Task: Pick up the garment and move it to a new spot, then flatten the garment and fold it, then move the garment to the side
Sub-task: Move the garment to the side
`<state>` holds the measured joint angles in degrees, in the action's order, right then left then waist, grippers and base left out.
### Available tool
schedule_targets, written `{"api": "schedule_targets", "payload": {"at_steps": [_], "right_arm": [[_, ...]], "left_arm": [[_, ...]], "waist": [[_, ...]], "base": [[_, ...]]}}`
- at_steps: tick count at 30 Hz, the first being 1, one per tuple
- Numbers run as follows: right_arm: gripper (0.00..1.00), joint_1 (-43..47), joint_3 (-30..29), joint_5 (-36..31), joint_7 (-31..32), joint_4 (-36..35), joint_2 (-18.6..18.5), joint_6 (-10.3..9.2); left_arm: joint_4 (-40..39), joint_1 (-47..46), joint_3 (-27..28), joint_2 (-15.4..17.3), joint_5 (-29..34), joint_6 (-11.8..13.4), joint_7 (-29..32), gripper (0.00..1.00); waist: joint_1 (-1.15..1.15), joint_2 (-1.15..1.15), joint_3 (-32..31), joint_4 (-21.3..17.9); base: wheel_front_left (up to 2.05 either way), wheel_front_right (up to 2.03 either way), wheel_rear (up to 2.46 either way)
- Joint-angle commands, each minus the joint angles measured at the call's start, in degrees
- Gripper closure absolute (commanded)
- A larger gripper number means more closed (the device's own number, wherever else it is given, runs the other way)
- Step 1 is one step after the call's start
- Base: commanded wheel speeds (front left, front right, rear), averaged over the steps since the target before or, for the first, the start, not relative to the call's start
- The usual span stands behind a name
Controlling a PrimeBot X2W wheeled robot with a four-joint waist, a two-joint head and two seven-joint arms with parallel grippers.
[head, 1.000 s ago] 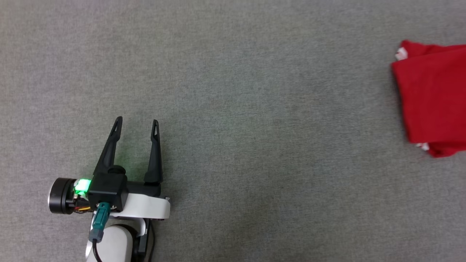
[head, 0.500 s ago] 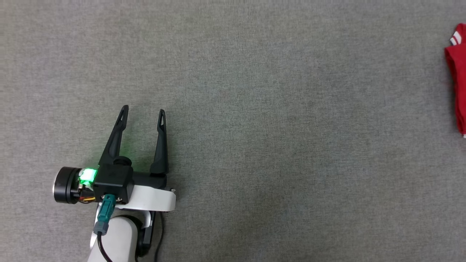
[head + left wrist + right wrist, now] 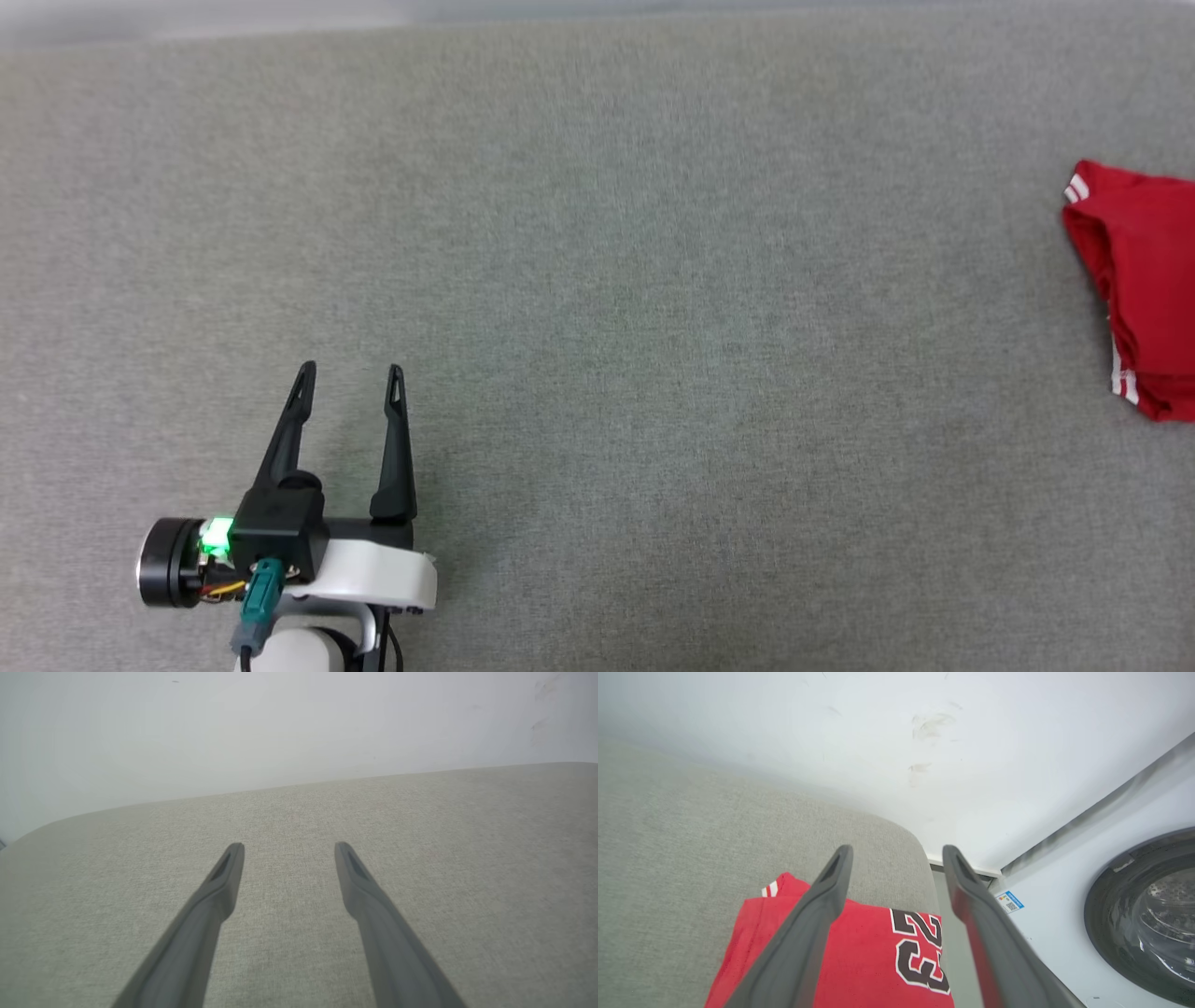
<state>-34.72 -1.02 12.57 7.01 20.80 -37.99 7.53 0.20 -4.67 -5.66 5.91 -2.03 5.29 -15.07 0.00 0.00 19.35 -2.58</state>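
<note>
The red jersey (image 3: 859, 961) lies folded just under the right gripper (image 3: 897, 851), which has just opened wide and let go, so the job looks done; the left gripper (image 3: 351, 373) is wide too.

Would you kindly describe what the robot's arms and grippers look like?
The left gripper has two long black tapering fingers, slotted tips, a black housing, green light, teal plug, black cable and white wrist shell. The right gripper has matching dark fingers.

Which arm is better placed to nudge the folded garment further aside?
Right, probably. The right gripper is open above the garment near the grey surface's end; the left gripper is open over bare surface, well away from it.
</note>
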Motion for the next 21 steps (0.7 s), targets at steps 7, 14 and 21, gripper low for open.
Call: {"api": "schedule_targets", "payload": {"at_steps": [7, 14, 21], "right_arm": [[0.00, 6.72, -2.64, -3.46, -9.98, -10.84, 9.04, -0.09], [0.00, 15.06, -2.27, -5.91, -16.80, -18.55, 18.67, -0.09], [0.00, 24.44, 0.00, -5.94, -18.75, -20.29, 25.10, -0.09]], "left_arm": [[0.70, 2.72, 0.95, -0.22, -0.71, -0.51, -0.13, 0.00], [1.89, 4.70, 1.45, -0.61, -1.06, -1.13, -0.13, 0.00], [3.00, 6.46, 1.81, -1.07, -1.09, -1.34, -0.13, 0.00]], "waist": [[0.00, 0.00, -5.95, 2.11], [0.00, 0.00, -9.98, 4.11], [0.00, 0.00, -13.18, 4.62]], "base": [[0.00, 0.00, 0.00], [0.00, 0.00, 0.00], [0.00, 0.00, 0.00]]}}
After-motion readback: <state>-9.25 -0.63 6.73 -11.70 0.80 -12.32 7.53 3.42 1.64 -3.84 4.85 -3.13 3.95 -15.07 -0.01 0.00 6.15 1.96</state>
